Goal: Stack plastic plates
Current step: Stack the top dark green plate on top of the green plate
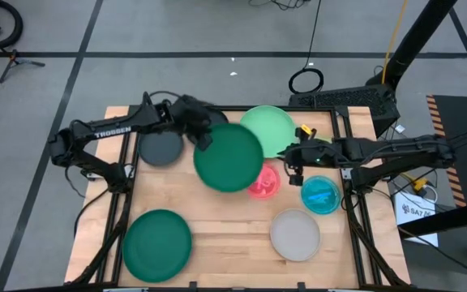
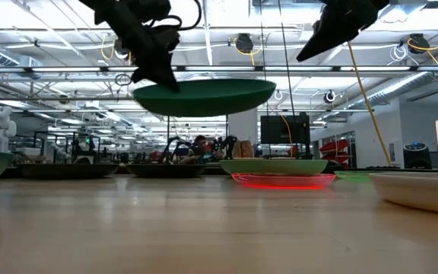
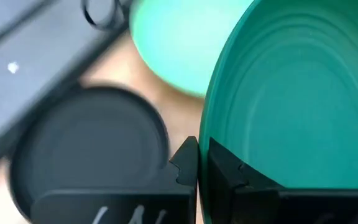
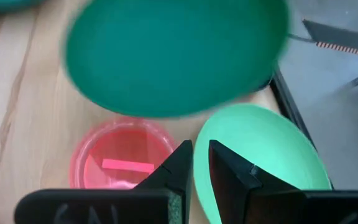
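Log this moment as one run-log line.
left gripper: shut on dark green plate, lifted off table | right gripper: near light green plate, holding nothing

You see a smooth pale wood counter (image 1: 225, 223), a translucent glossy pink plate (image 4: 122, 158), and a matt dark green plate (image 1: 229, 157).

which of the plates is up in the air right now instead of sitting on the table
The dark green plate clamped at its rim by the left gripper, hanging over the table's middle. The other dark green plate lies on the table near the front-left corner.
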{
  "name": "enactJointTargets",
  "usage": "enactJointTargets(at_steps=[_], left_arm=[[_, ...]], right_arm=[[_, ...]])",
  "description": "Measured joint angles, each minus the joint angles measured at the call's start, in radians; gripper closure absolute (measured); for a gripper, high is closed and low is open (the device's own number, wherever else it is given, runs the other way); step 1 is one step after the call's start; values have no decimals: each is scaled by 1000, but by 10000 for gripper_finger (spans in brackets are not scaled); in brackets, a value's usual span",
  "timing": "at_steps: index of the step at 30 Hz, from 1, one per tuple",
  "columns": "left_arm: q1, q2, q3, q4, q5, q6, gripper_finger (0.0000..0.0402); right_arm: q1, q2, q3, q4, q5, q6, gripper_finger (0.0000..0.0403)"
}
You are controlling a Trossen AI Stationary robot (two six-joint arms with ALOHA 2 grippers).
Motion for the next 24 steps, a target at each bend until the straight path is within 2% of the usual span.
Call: enactJointTargets(at_steps=[8, 16, 20, 24], left_arm=[[89, 109, 14, 315, -12, -76, 391], [127, 256, 17, 551, -12, -196, 391], [128, 339, 80, 530, -13, -213, 385], [126, 413, 197, 479, -12, -191, 382]], right_arm=[[0, -104, -63, 62, 0, -17, 358], [0, -135, -86, 71, 0, -31, 358], [0, -135, -87, 73, 0, -35, 358], [0, -134, -87, 73, 0, -31, 358]])
